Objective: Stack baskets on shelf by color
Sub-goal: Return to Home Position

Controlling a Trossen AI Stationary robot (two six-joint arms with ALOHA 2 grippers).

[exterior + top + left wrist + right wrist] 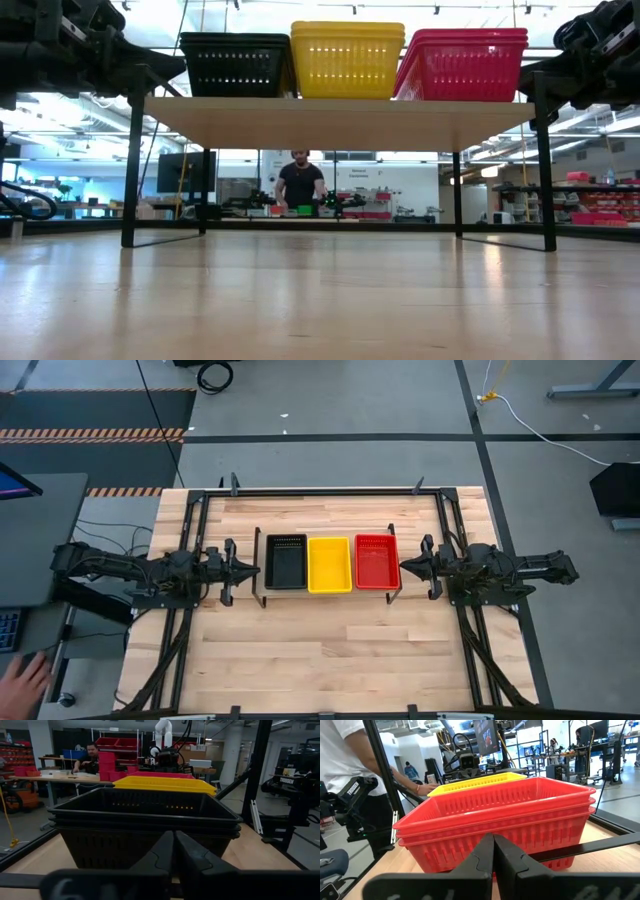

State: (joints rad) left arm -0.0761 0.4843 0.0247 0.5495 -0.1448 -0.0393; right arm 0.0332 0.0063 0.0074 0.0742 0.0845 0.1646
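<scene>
Three stacks of baskets stand side by side with their bottoms on the shelf (340,122): the black stack (286,561) at its left, the yellow stack (329,564) in the middle, the red stack (377,560) at its right. My left gripper (252,569) is shut and hangs just left of the black stack (145,820), apart from it. My right gripper (405,567) is shut just right of the red stack (495,827), also apart. The same stacks appear in the low view: black (236,64), yellow (347,60), red (462,65).
The shelf's thin black legs (131,170) stand on the wooden tabletop (330,650), which has wide free room toward its near edge. A black frame (330,491) runs round the table. A person's hand (22,678) shows off the table at its near left.
</scene>
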